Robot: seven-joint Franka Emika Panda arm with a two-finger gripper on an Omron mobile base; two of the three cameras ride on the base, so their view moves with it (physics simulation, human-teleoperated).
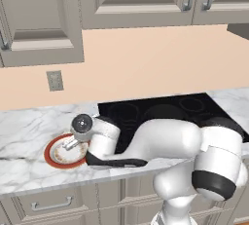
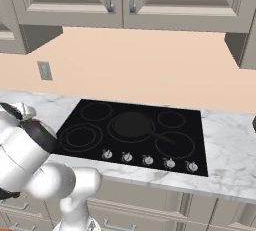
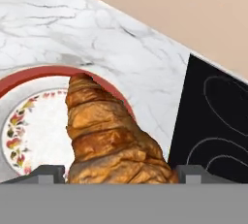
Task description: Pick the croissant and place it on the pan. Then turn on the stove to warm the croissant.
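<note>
Two dark fingertips (image 3: pixel 46 173) of the tool (image 3: pixel 118 174) flank the golden-brown crescent croissant (image 3: pixel 109 136), seemingly pinching it over the red-rimmed white plate (image 3: pixel 29 75) on the marble counter (image 3: pixel 97 29). Well apart, the shallow black pan (image 2: pixel 131 124) sits on the glossy black stove (image 2: pixel 90 112).

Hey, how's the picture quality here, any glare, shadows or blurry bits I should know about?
Left base view: soft, even light, the plate slightly pixelated beside the arm. Right base view: the stove glass is glossy but without harsh glare, the pan barely standing out against it. Hand view: the croissant looms close and sharp between the gripper fingertips.
</note>
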